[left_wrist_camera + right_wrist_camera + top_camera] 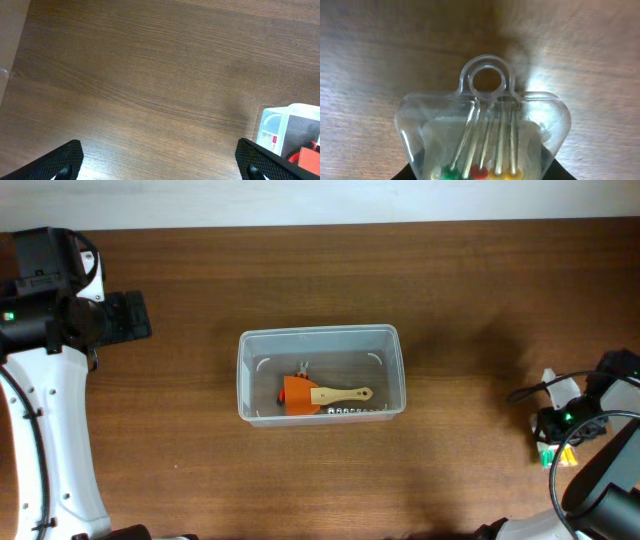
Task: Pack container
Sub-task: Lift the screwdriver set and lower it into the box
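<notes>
Clear plastic pack of small screwdrivers sits pinched in my right gripper [481, 172], ready, I think, to go left into the tub [240, 375], while my left gripper [160, 162] hangs spread wide.

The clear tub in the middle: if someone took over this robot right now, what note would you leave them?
Left gripper: open, holding nothing, over the table, off to the left of the container.
Right gripper: appears shut on a clear screwdriver pack at the table's far right, well away from the container.
Done: an orange piece, a wooden-handled tool and small metal parts lie in the container.
Left: probably carry the screwdriver pack over and drop it in.
</notes>
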### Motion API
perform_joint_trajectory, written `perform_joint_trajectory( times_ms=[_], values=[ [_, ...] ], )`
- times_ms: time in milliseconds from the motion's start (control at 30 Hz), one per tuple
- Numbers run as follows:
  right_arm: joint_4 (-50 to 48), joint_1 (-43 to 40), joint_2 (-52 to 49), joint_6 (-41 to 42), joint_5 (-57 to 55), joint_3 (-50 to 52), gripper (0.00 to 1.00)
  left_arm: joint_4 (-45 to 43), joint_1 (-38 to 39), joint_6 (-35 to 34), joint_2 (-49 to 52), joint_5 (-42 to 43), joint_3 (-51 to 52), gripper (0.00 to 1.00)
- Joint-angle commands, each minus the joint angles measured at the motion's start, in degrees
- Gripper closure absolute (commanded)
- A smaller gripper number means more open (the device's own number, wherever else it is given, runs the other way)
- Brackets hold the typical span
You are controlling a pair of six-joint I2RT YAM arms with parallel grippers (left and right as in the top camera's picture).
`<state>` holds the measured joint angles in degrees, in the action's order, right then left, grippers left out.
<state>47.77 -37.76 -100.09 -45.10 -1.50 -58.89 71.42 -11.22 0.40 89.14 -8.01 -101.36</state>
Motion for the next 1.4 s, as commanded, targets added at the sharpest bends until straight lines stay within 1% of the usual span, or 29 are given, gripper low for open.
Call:
perform_joint_trajectory(
  times_ms=[0,133,267,333,367,400,533,567,700,800,833,900,1067,1200,1367],
  values=[
    [0.15,2.60,-0.24,0.57,1.46,-3.39,0.80,0.20,0.09,1.33,-0.72,-0.85,0.17,0.01],
    [0.24,6.05,-0.24,1.36,1.77,-5.75,0.84,0.20,0.09,1.33,-0.72,-0.85,0.20,0.01],
    [0.37,11.17,-0.24,6.80,2.38,-9.73,0.87,0.17,0.09,1.33,-0.72,-0.85,0.17,0.01],
    [1.70,14.86,-0.24,11.58,2.60,-13.79,0.92,0.20,0.09,1.33,-0.72,-0.85,0.17,0.01],
    [3.50,18.05,-0.24,15.30,4.31,-18.08,0.96,0.17,0.09,1.33,-0.72,-0.83,0.17,0.01],
    [4.52,19.43,-0.24,16.17,5.38,-20.09,0.96,0.20,0.09,1.33,-0.72,-0.83,0.17,0.01],
    [11.65,26.34,-0.24,17.16,8.85,-30.47,0.96,0.22,0.09,1.31,-0.72,-0.79,0.17,0.01],
    [15.58,30.40,-0.24,17.16,8.83,-35.78,0.96,0.22,0.09,1.31,-0.72,-0.59,0.17,0.01],
    [21.09,39.52,-0.24,17.11,8.83,-45.57,0.96,0.22,0.09,1.31,-0.72,-0.61,0.17,0.01],
    [24.59,46.23,-0.24,14.99,8.83,-50.18,0.96,0.26,0.09,1.31,-0.72,-0.59,0.17,0.01],
    [25.94,50.23,-0.24,12.66,8.81,-51.25,0.96,0.26,0.09,1.31,-0.72,-0.57,0.17,0.01],
    [27.80,56.33,-0.37,8.92,8.81,-51.25,0.96,0.28,0.09,1.31,-0.72,0.22,0.17,0.01],
    [29.14,66.60,-2.80,1.25,8.81,-50.73,0.96,0.28,0.09,1.31,-0.72,1.38,0.17,0.01],
    [27.82,71.34,-7.08,-3.48,8.83,-50.73,0.96,0.28,0.09,1.31,-0.72,1.36,0.17,0.01],
    [24.92,73.16,-14.36,-3.80,8.85,-50.73,0.96,0.81,0.09,1.31,-0.72,1.36,0.17,0.01]
  ],
)
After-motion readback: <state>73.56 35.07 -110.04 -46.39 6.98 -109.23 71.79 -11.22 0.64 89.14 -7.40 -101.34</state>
